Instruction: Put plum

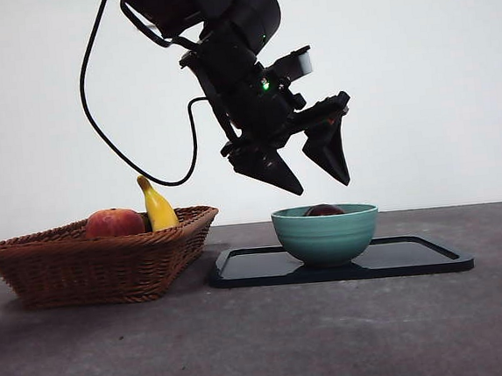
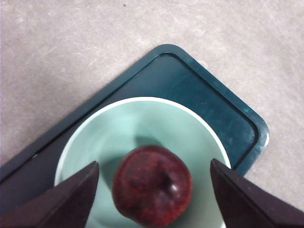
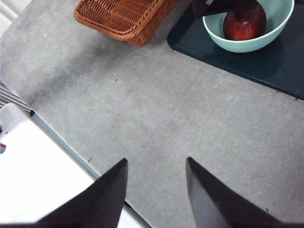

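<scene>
The dark maroon plum (image 2: 152,185) lies inside the teal bowl (image 1: 325,232), only its top (image 1: 324,210) showing over the rim in the front view. My left gripper (image 1: 317,180) hangs open just above the bowl, its jaws spread to either side of the plum and holding nothing. From the right wrist view the plum (image 3: 244,23) also sits in the bowl (image 3: 247,43). My right gripper (image 3: 156,166) is open over bare table, well away from the bowl.
The bowl stands on a dark tray (image 1: 416,261). A wicker basket (image 1: 99,263) to the left of it holds a red-orange fruit (image 1: 113,223) and a banana (image 1: 158,207). The table edge (image 3: 61,142) lies near the right gripper.
</scene>
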You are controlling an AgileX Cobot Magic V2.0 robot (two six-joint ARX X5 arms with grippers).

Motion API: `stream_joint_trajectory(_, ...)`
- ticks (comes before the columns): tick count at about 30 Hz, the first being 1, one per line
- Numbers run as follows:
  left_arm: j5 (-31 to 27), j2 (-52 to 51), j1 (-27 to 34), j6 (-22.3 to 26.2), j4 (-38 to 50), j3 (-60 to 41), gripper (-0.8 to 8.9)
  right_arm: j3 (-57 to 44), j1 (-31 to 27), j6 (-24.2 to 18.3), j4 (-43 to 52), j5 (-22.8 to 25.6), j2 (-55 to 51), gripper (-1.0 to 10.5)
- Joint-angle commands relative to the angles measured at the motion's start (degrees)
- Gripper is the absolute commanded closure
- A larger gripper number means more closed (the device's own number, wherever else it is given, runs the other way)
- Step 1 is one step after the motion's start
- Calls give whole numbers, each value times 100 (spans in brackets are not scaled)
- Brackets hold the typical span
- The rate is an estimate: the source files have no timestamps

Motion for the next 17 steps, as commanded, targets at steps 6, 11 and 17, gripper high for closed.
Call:
stream_joint_trajectory(6,15,229,-94,114,15,164,444,39,31,-63,22,-11,31,750)
stream_joint_trajectory(11,15,354,-109,114,-2,164,443,39,31,-68,20,-11,31,750)
stream_joint_trajectory(17,15,570,-116,116,-22,164,443,39,31,-153,22,-9,31,750)
